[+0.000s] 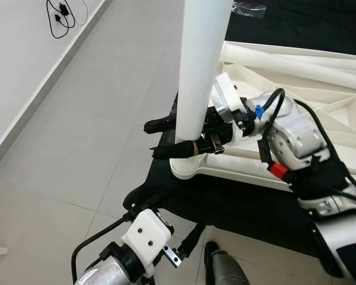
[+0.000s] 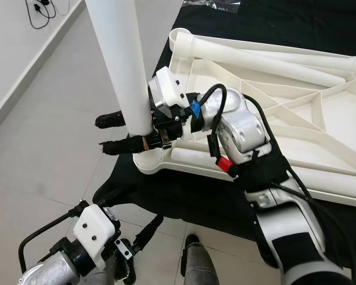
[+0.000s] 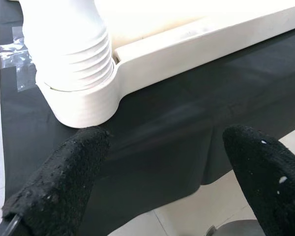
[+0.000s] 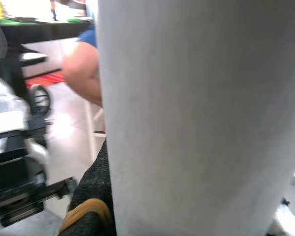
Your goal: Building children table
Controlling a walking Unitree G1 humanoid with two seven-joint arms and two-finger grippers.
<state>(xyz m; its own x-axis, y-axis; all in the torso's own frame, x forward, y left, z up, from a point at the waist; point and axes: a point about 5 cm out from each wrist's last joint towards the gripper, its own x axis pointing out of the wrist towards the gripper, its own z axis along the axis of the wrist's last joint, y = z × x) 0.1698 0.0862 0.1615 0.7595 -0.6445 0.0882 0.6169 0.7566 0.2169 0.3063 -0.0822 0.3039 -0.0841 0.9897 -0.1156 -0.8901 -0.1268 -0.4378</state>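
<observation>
Both eye views are bright and evenly lit, sharp across the pale floor (image 1: 95,119), with soft shadows. In the left wrist view the white frame (image 3: 187,29) is blown out by glare and the near black fingers (image 3: 64,182) are out of focus. The right wrist view is blurred, the leg (image 4: 201,118) too close to focus and the background hazy.

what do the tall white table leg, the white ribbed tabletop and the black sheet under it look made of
Tall white table leg: apparently moulded plastic, a smooth, slightly glossy tube with moulded threads at its base. The right gripper holds it.
White ribbed tabletop: the same plastic look, with cast stiffening ribs on its upturned underside.
Black sheet: probably thin fabric or plastic film, matte, lying limp with soft creases.
</observation>
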